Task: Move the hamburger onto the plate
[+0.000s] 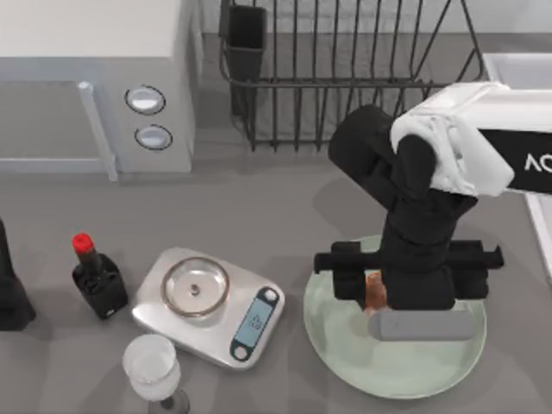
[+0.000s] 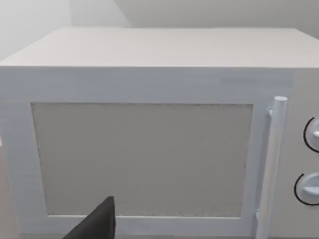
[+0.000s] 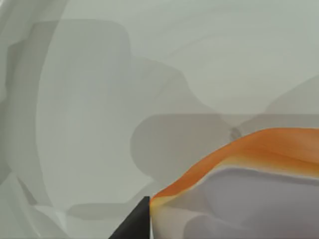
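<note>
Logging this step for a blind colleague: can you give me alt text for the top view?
The right gripper hangs over the mint-green plate at the table's right, a sliver of hamburger showing beneath it. Left of the plate sit a kitchen scale, sauce bottle and glass.

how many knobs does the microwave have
2: the upper knob and the lower knob sit one above the other on the microwave, right of its door handle, at the table's back left. None looks hidden.
</note>
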`<act>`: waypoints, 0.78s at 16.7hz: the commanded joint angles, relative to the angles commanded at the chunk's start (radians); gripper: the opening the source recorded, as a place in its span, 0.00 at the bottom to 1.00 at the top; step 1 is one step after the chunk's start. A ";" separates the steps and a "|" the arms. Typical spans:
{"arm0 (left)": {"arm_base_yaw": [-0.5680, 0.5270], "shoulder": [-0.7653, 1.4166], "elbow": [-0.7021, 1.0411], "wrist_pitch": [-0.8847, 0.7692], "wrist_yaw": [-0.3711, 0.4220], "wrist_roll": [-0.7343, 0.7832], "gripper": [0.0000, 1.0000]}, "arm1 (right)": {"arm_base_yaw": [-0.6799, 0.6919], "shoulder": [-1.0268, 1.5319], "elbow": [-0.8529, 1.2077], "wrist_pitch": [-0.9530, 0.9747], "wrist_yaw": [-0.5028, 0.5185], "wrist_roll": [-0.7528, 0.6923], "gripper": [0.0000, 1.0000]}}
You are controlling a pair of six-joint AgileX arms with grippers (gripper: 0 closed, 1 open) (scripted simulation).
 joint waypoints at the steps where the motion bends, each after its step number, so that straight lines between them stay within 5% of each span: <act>1: 0.000 0.000 0.000 0.000 0.000 0.000 1.00 | 0.000 0.000 0.000 0.000 0.000 0.000 0.00; 13: 0.000 0.000 0.000 0.000 0.000 0.000 1.00 | 0.000 0.000 0.000 0.000 0.000 0.000 0.90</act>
